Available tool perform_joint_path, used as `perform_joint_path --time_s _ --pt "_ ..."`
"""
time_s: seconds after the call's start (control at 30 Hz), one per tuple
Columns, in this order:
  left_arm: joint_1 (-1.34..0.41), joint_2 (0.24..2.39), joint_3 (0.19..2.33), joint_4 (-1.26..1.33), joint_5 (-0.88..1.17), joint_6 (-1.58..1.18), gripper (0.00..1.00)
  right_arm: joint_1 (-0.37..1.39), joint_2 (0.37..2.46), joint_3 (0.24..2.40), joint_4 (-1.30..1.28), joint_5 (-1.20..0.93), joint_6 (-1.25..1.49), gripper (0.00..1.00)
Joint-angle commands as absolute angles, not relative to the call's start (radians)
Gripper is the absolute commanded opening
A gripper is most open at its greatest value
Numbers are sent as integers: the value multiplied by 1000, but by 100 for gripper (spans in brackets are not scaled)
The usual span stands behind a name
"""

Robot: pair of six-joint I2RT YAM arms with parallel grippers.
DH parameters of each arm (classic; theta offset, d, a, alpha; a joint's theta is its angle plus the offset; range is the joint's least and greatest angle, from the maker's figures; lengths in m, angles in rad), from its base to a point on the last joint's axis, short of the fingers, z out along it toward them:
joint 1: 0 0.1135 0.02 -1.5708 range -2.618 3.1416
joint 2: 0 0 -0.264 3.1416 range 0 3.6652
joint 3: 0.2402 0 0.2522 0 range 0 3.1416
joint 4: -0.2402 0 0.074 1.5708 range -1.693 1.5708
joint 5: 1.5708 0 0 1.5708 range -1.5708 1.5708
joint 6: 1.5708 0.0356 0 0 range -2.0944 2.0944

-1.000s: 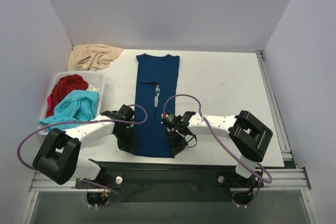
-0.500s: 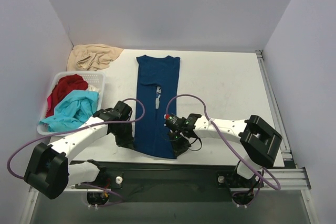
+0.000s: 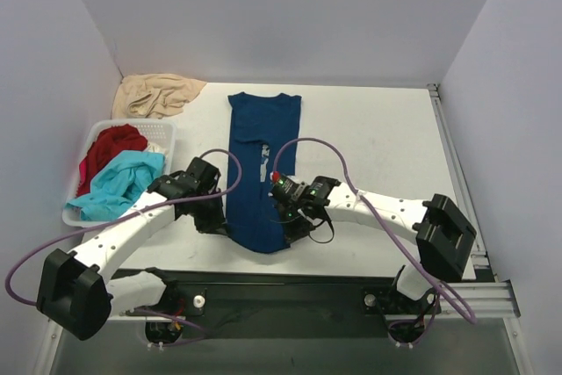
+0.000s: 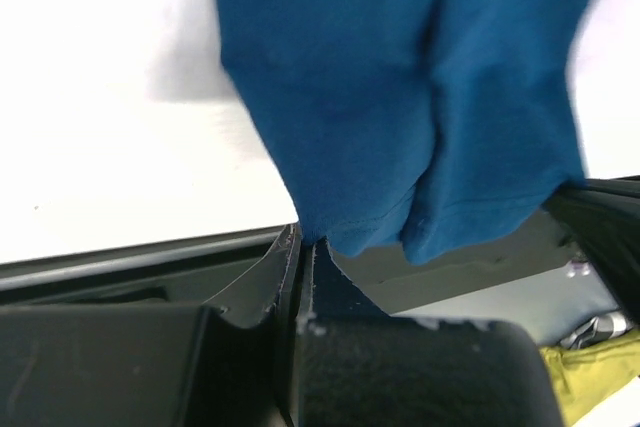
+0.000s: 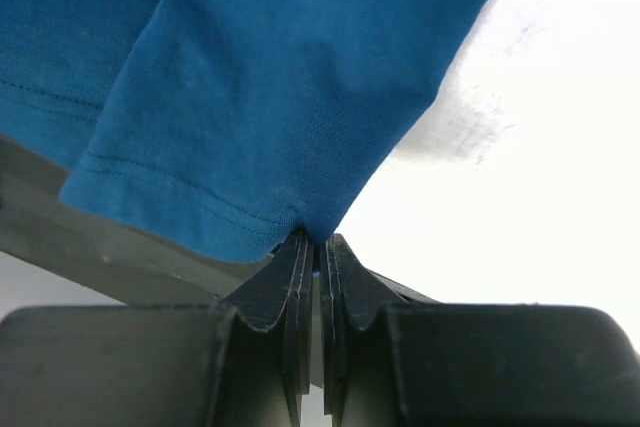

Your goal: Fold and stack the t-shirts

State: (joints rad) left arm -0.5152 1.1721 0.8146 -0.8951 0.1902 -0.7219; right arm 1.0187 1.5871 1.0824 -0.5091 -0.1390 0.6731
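Navy t-shirt [image 3: 262, 142] hem pinched: left fingers [image 4: 265, 285], right fingers [image 5: 350, 292].

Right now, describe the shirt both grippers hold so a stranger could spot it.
Down the middle of the white table runs a long navy t-shirt folded into a strip, small pale print at its centre. Unlike the red shirt and turquoise shirt bunched in the basket, it is stretched out, with its hem end lifted.

No lettering, number, brand or sign can be read in any view. A pale sliver of print [image 3: 263, 162] is seen along the fold of the navy t-shirt [image 3: 250, 191] on the desk [image 3: 378, 155], too small to be made out. Only plain blue cloth is shown by both wrist views.
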Motion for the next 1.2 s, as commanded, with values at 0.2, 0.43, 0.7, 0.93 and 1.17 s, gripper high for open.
perform_joint_path --time_s 0.2,0.43,0.7,0.93,1.17 --pt "-509 1221 971 -829 83 -730 0 901 1523 1193 -624 -3 634 0" --pt "-502 1376 1109 -778 23 -703 0 795 1615 1319 -632 26 519 0" --pt "-468 1627 1325 -753 -26 -655 0 678 1790 1525 -634 -29 428 0" --pt "-404 1804 1523 -772 -54 -623 0 572 1960 1747 -653 -89 390 0" --pt "-350 1982 1676 -801 -8 -583 0 503 2134 1971 -692 -170 377 0"
